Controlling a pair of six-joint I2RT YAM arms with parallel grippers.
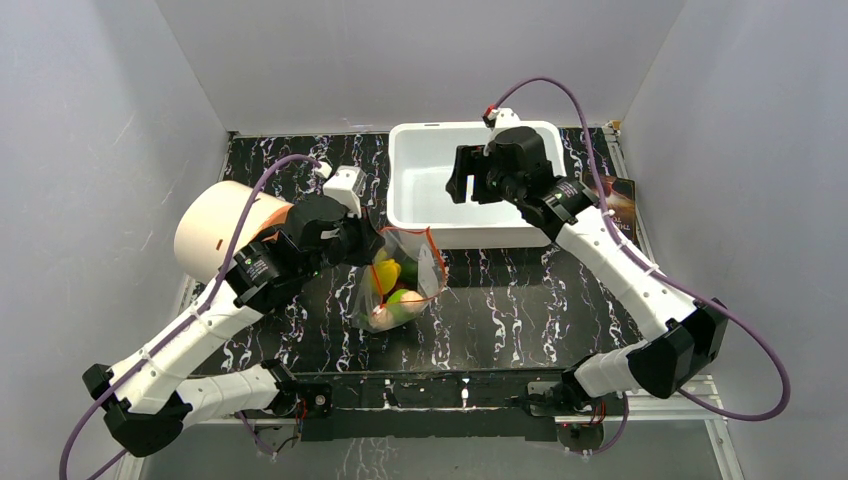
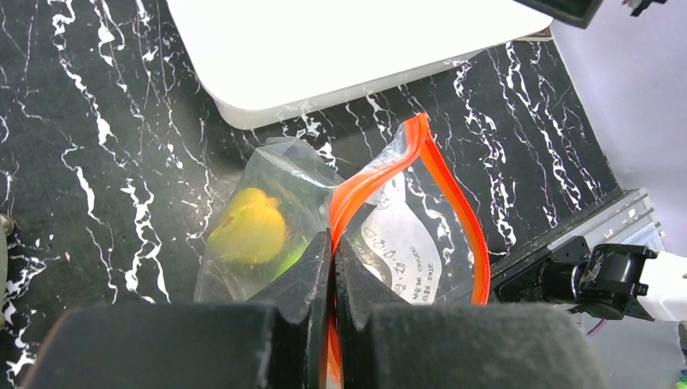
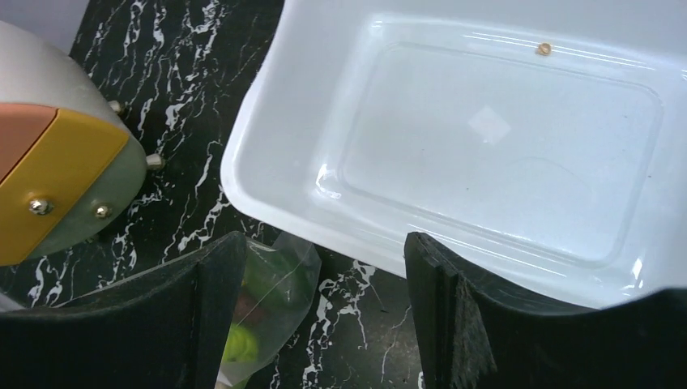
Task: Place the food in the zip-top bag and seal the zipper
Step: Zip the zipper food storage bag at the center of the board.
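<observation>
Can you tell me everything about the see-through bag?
The zip-top bag is clear, crinkly plastic with a red-orange zipper along its mouth and a white printed label. It hangs over the black marbled table, just in front of the white tub. Toy food, yellow and green, shows inside. The left gripper is shut on the zipper edge, and the mouth looks partly open.
</observation>
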